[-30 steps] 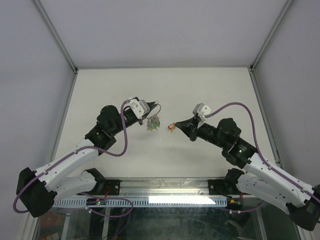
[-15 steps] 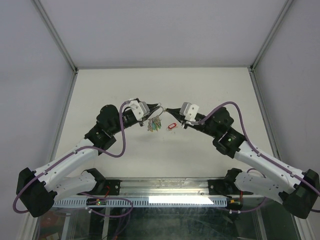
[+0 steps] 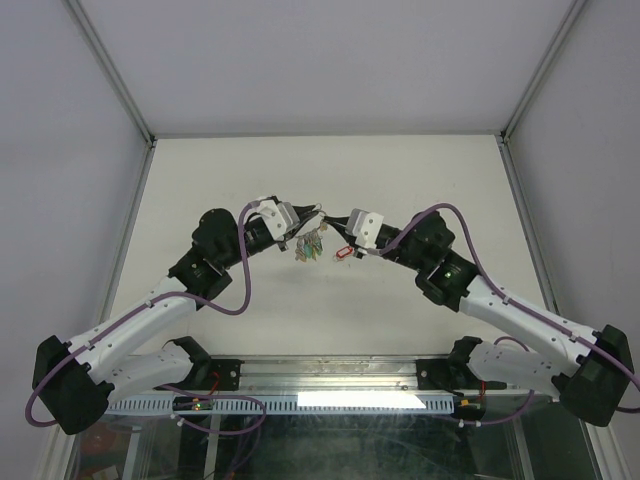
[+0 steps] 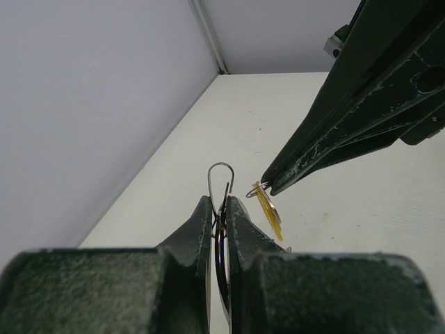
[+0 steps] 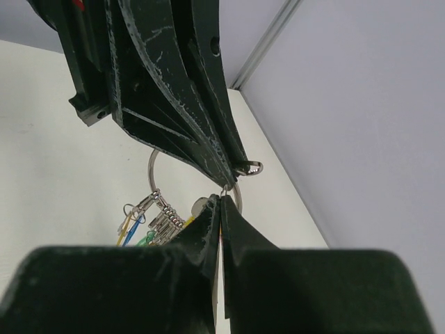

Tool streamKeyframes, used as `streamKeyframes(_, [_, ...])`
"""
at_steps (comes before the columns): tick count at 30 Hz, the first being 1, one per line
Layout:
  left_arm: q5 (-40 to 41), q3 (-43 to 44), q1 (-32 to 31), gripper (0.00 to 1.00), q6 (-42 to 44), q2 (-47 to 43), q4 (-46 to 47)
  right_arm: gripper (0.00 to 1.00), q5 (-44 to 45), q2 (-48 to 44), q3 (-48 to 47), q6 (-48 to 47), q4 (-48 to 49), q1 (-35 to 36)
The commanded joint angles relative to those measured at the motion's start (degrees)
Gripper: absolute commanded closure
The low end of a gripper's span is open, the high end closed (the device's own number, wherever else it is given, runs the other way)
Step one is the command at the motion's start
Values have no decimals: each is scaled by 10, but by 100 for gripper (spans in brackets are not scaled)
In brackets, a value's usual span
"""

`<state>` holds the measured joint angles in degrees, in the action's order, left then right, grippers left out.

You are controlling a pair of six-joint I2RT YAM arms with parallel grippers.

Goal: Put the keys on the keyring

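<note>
Silver wire of the keyring (image 4: pixel 221 163) rises as a narrow loop between the tips of the left gripper (image 4: pixel 220 206), whose dark fingers are pressed together on it at lower centre of the left wrist view. Just right of that loop, the right gripper (image 4: pixel 266 185) comes in from the upper right corner, its tips closed on the small eye of a yellow key (image 4: pixel 268 209) that hangs tilted below them, close to the keyring; whether it touches the ring cannot be told. In the right wrist view a bunch of keys (image 5: pixel 157 220) with yellow, green and blue heads dangles from the ring at lower left. From above, both grippers meet at mid-frame over the white table (image 3: pixel 200 200), and a small red piece (image 3: pixel 343 254), too small to identify, sits just below the right gripper's tip.
</note>
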<state>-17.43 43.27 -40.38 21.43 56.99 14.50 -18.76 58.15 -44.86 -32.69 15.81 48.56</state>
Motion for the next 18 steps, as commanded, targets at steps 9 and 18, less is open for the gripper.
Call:
streamKeyframes(9, [6, 33, 6, 100, 4, -7, 28, 100, 16, 12, -38, -11, 71, 13])
streamKeyframes(18, [2, 34, 6, 100, 4, -8, 26, 100, 38, 22, -43, -17, 72, 17])
